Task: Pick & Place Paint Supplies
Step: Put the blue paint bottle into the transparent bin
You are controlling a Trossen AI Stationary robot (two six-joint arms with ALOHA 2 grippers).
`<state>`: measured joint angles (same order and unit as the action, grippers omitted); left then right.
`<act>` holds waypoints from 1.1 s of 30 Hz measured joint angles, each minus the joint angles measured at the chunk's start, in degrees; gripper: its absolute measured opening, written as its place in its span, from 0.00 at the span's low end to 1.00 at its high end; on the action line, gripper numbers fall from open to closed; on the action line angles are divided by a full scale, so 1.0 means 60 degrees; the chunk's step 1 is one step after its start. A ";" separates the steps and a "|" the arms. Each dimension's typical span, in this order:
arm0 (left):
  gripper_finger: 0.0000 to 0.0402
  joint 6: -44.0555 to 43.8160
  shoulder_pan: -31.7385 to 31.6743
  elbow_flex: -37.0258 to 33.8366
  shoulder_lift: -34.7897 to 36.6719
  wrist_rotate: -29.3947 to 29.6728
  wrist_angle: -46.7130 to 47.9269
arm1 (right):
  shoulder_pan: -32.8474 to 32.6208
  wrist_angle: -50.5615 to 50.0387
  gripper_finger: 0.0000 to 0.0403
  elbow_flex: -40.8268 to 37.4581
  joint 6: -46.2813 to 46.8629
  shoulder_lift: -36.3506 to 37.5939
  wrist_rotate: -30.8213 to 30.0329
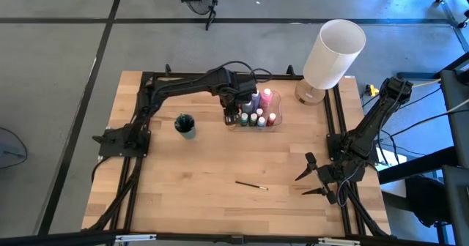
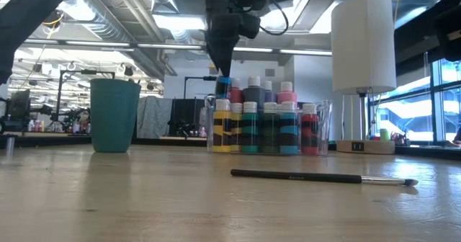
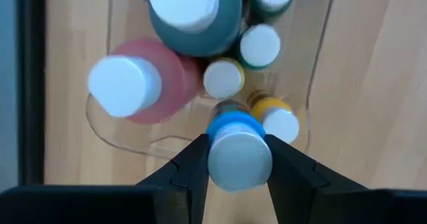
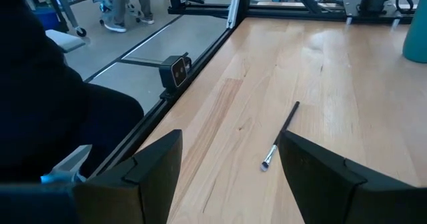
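From the high view I see my left gripper (image 1: pixel 233 113) reached out over the clear tray (image 1: pixel 275 125) of paint bottles (image 1: pixel 258 108) near the table's far middle, at the tray's left end, while my right gripper (image 1: pixel 311 179) waits raised at the right edge of the table (image 1: pixel 205 195), fingers spread apart with nothing between them. A teal cup (image 1: pixel 185 126) stands left of the tray, a single paintbrush (image 1: pixel 251 184) lies alone on the bare wood nearer the front, and a big white lamp (image 1: pixel 333 54) sits at the far right corner. From the low view the left gripper (image 2: pixel 222 72) comes down from above and pinches a blue bottle (image 2: pixel 223 86), lifted above the left end of the row of striped little bottles (image 2: pixel 263 127) in the tray (image 2: pixel 325 127); the cup (image 2: pixel 114 115) is to the left, the brush (image 2: pixel 323 177) lies in front with its light tip to the right, and the lamp (image 2: pixel 363 43) stands behind on the right. In the left wrist view my fingers (image 3: pixel 190 169) are closed narrowly on that blue, white-capped bottle (image 3: pixel 238 154), held just above the tray's (image 3: pixel 107 132) edge beside a yellow bottle (image 3: pixel 277 117), a pink one (image 3: pixel 137 83) and a grey one (image 3: pixel 193 14). In the right wrist view my right gripper (image 4: pixel 230 161) stands wide and empty, and the brush (image 4: pixel 281 136) lies on the wood just ahead of it.
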<state>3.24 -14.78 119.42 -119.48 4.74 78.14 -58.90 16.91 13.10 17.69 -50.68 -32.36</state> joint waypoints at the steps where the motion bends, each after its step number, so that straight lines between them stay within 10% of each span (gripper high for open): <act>1: 0.30 -0.0005 -0.0016 -0.0006 -0.0024 -0.0012 0.0064 | 0.0000 0.0000 0.63 0.0000 0.0011 0.0000 0.0000; 33: 0.31 0.0511 -0.0125 -0.2583 -0.0007 -0.0563 -0.1623 | -0.0003 0.0000 0.63 0.0000 -0.0053 0.0000 0.0000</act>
<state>6.31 -15.53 103.92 -119.52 1.36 68.40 -58.92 16.91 13.10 17.37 -50.68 -32.36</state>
